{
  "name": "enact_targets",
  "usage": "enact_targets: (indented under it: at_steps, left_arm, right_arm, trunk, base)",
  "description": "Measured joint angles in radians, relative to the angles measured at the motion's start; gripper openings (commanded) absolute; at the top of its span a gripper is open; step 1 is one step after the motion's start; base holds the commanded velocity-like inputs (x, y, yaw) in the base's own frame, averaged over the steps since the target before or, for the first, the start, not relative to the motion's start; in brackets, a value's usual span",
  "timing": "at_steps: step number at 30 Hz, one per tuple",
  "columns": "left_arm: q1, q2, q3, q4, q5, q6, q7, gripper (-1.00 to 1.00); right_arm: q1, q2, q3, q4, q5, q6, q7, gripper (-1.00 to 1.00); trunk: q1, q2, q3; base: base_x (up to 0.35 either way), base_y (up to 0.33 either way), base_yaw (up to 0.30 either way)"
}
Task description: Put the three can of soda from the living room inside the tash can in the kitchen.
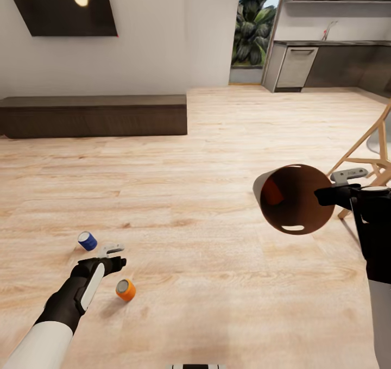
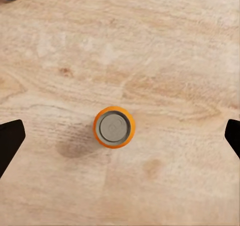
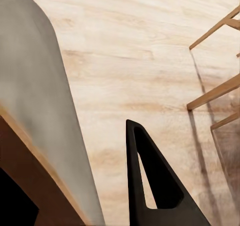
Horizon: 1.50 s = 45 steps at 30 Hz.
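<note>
The right gripper (image 1: 335, 191) holds the trash can (image 1: 293, 199) by its rim, tipped on its side in the air above the wooden floor (image 1: 217, 141), brown interior facing the head camera. Its jaws pinch the rim: in the right wrist view one black finger (image 3: 150, 186) lies outside the grey wall. An orange shape inside the bin, on its inner wall, is probably a soda can already collected, though this is a judgement.

The left gripper (image 1: 111, 254) hangs above the floor with its jaws spread wide and empty. In the left wrist view the orange soda can (image 2: 114, 126) stands upright, centred between the two finger tips, well apart from both. The dark blue soda can (image 1: 87, 241) stands on the floor near the gripper, on the side toward the low bench (image 1: 92, 113).

Progress estimate: at most one can is in the bin; two remain on the floor. The kitchen (image 1: 326, 59) lies well apart, so returning the bin there is also outstanding.
</note>
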Motion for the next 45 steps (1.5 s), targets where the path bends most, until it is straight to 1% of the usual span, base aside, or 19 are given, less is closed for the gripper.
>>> enact_targets:
  at_steps: [3,7,8,9,12,14,18,25,32,37,41,45]
  left_arm:
    - [0.0,-0.003,-0.002,-0.001,0.0,0.001,-0.001,1.0]
    - [0.001,-0.006,-0.005,-0.005,-0.001,0.002,0.0,1.0]
    - [0.001,-0.006,-0.005,-0.005,-0.001,0.002,0.0,1.0]
    - [0.001,-0.006,-0.005,-0.006,-0.001,0.002,0.0,1.0]
    - [0.001,-0.005,-0.003,-0.006,0.0,0.002,-0.001,1.0]
    - [0.001,-0.003,-0.002,-0.005,0.002,0.013,-0.001,1.0]
    - [0.001,-0.002,-0.001,-0.006,0.004,0.035,-0.003,1.0]
    - [0.001,-0.006,-0.005,-0.01,0.001,0.043,-0.001,1.0]
    - [0.001,-0.008,-0.007,-0.016,-0.002,0.046,0.0,1.0]
    - [0.001,-0.008,-0.007,-0.017,-0.002,0.044,0.001,1.0]
    - [0.001,-0.008,-0.007,-0.017,-0.003,0.042,0.002,1.0]
    - [0.001,-0.009,-0.007,-0.017,-0.002,0.043,0.002,1.0]
  right_arm:
    - [0.0,-0.002,0.004,-0.001,0.006,0.0,-0.003,-1.0]
    - [0.001,0.0,0.006,-0.001,0.002,0.0,-0.001,-1.0]
    - [0.001,0.001,0.006,-0.001,0.008,0.0,0.0,-1.0]
    - [0.001,0.001,0.006,-0.002,0.015,0.0,-0.001,-1.0]
    - [0.002,0.003,0.005,-0.003,0.064,-0.001,-0.003,-1.0]
    - [0.003,0.003,0.005,-0.004,0.087,-0.002,-0.002,-1.0]
    - [0.004,0.005,0.007,-0.004,0.065,0.0,0.001,-1.0]
    - [0.005,0.005,0.006,-0.004,0.079,0.0,-0.001,-1.0]
    - [0.006,0.005,0.008,-0.004,0.068,0.0,0.0,-1.0]
    - [0.006,0.005,0.008,-0.004,0.092,-0.001,-0.003,-1.0]
    - [0.006,0.005,0.008,-0.004,0.073,0.0,-0.001,-1.0]
    - [0.006,0.005,0.008,-0.004,0.083,0.0,-0.002,-1.0]
  trunk:
    - [0.0,0.0,-0.005]
    - [0.0,0.0,-0.011]
    - [0.0,0.0,-0.012]
    - [0.0,0.0,-0.014]
    - [0.0,0.0,-0.019]
    - [0.0,0.0,-0.022]
    - [0.0,0.0,-0.028]
    - [0.0,0.0,-0.039]
    - [0.0,0.0,-0.049]
    - [0.0,0.0,-0.057]
    - [0.0,0.0,-0.063]
    - [0.0,0.0,-0.07]
  base:
    - [0.173,0.0,0.0]
    - [0.045,0.0,0.0]
    - [0.021,0.0,0.0]
    - [0.013,0.027,0.0]
    - [0.008,0.105,0.0]
    - [0.005,0.225,0.0]
    - [0.043,0.251,0.0]
    - [0.018,0.077,0.0]
    - [0.134,-0.071,0.0]
    - [0.163,-0.094,0.0]
    - [0.049,-0.019,0.0]
    - [0.083,-0.005,0.0]
